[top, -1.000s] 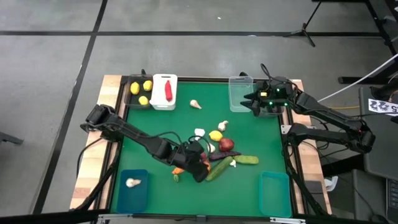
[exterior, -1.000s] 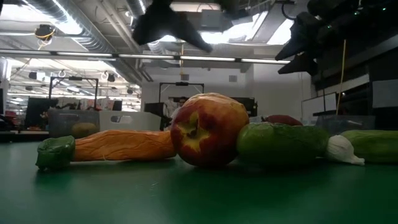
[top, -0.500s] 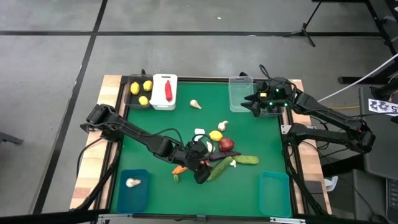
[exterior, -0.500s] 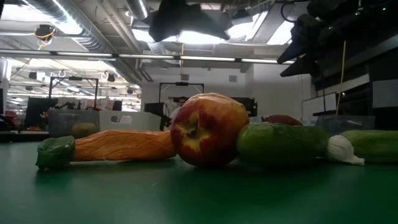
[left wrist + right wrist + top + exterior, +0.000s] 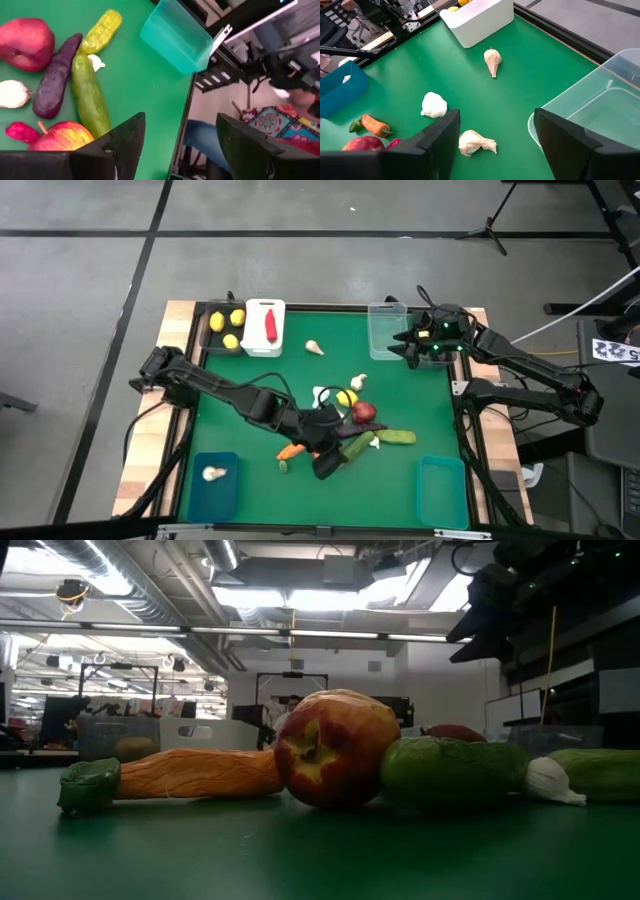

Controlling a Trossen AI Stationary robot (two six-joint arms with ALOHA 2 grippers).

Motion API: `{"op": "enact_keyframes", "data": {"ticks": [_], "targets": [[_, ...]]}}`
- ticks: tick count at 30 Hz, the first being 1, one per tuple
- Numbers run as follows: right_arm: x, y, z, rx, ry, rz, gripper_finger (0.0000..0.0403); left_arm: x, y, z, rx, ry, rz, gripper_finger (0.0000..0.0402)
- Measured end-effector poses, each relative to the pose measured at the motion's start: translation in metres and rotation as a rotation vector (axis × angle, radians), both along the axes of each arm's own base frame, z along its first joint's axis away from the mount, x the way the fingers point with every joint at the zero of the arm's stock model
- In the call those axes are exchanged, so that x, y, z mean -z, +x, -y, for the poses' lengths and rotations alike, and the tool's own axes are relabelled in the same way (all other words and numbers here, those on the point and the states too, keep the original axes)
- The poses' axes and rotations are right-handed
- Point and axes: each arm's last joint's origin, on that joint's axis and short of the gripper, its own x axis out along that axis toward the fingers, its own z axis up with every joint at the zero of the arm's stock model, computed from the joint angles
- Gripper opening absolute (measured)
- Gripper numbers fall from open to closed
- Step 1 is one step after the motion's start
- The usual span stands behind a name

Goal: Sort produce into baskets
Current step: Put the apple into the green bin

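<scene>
The loose produce lies in the table's middle: a lemon [image 5: 347,398], a red fruit [image 5: 365,412], an eggplant [image 5: 355,430], cucumbers [image 5: 397,437], a carrot [image 5: 288,452] and garlic bulbs [image 5: 315,348]. My left gripper [image 5: 325,462] is open and empty above the pile's near side. Its wrist view shows an apple [image 5: 62,137], a cucumber [image 5: 90,97] and the eggplant [image 5: 55,77] past its fingers [image 5: 180,147]. My right gripper [image 5: 408,346] is open and empty at the far right, beside the clear basket [image 5: 385,330]. Garlic [image 5: 492,61] shows ahead of it [image 5: 495,145].
A dark basket with lemons [image 5: 225,328] and a white basket with a red chili [image 5: 265,327] stand at the far left. A teal basket with a garlic bulb [image 5: 213,480] stands near left and another teal basket [image 5: 443,492] near right. The apple [image 5: 335,748] stands close to the low camera.
My left gripper has gone a little toward the table's right edge, over the produce pile, and stays open. The produce has not moved.
</scene>
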Motion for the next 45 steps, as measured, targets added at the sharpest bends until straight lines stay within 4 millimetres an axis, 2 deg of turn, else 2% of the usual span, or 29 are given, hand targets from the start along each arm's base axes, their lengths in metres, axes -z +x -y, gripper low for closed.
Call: {"op": "enact_keyframes", "data": {"ticks": [2, 10, 13, 20, 27, 35, 39, 45], "targets": [[0.0, 0.0, 0.0, -0.001, -0.003, 0.0, 0.0253, -0.001, 0.001, 0.0, -0.021, -0.02, 0.007, 0.0238], [-0.001, 0.0, 0.0, -0.001, -0.01, 0.009, 0.0253, 0.002, -0.001, -0.005, -0.071, 0.113, 0.0, 0.0238], [-0.001, 0.0, 0.0, -0.001, -0.01, 0.009, 0.0253, 0.002, 0.0, -0.009, -0.091, 0.111, 0.002, 0.0238], [-0.001, 0.0, 0.0, 0.0, -0.01, 0.008, 0.0253, 0.002, 0.007, -0.03, 0.029, 0.052, -0.024, 0.0239], [-0.001, 0.0, 0.0, -0.001, -0.015, 0.004, 0.0253, -0.002, 0.012, -0.039, 0.116, 0.022, 0.028, 0.0294], [-0.001, 0.0, 0.0, -0.003, -0.018, 0.004, 0.0253, -0.003, 0.012, -0.037, 0.194, 0.105, 0.067, 0.0373], [-0.001, 0.0, 0.0, -0.003, -0.018, 0.003, 0.0253, 0.003, 0.005, -0.027, 0.205, 0.158, -0.004, 0.0377], [-0.001, 0.0, 0.0, -0.003, -0.018, 0.003, 0.0253, 0.018, -0.015, -0.015, 0.069, 0.169, -0.241, 0.0363]]}}
